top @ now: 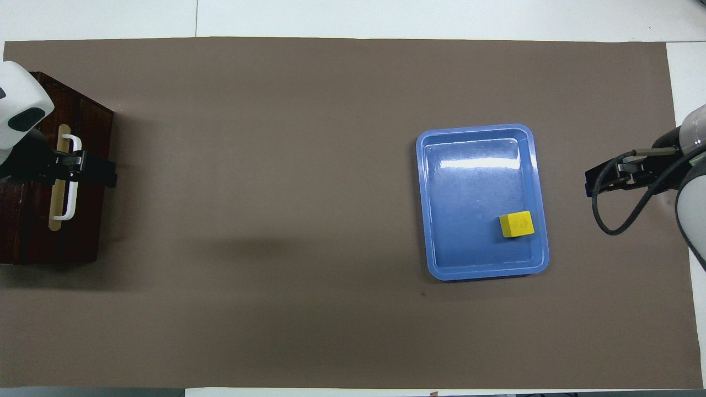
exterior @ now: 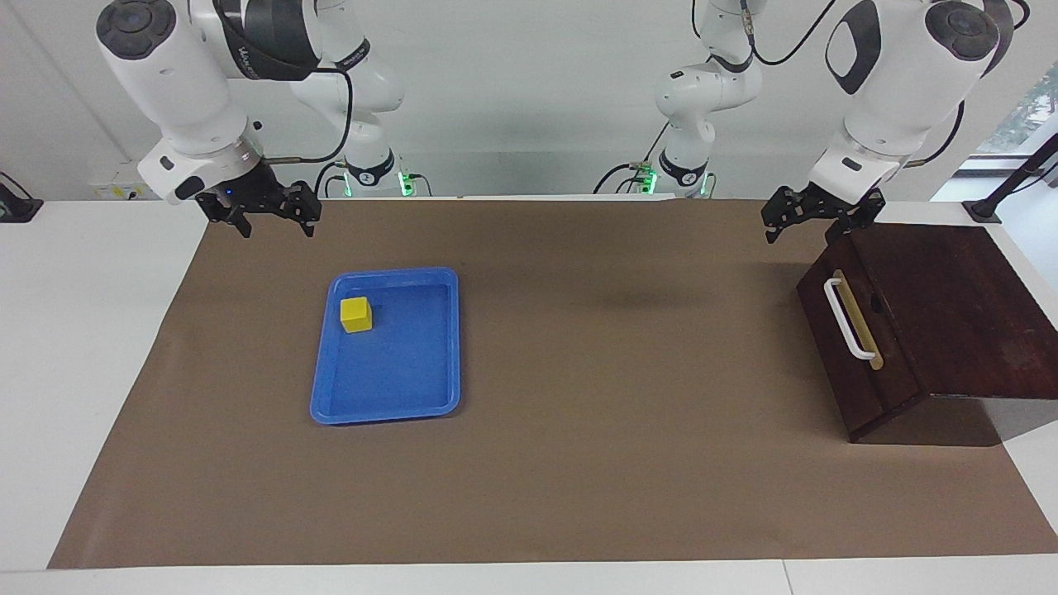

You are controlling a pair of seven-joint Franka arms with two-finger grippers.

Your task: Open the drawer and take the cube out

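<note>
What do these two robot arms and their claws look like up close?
Both arms are glossy white with rounded segments and dark grey round joint caps. Black cables loop along them, and green lights glow at their bases. The left gripper and right gripper are black, angular linkages with two thin fingers; a small blue light shows on the right one.

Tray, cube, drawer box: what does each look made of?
The tray looks like glossy blue plastic: glare streaks show in the overhead view. The cube is matte yellow, perhaps painted wood or foam; unclear. The drawer front looks like dark stained wood with a dull sheen, and its handle like smooth white plastic or coated metal.
</note>
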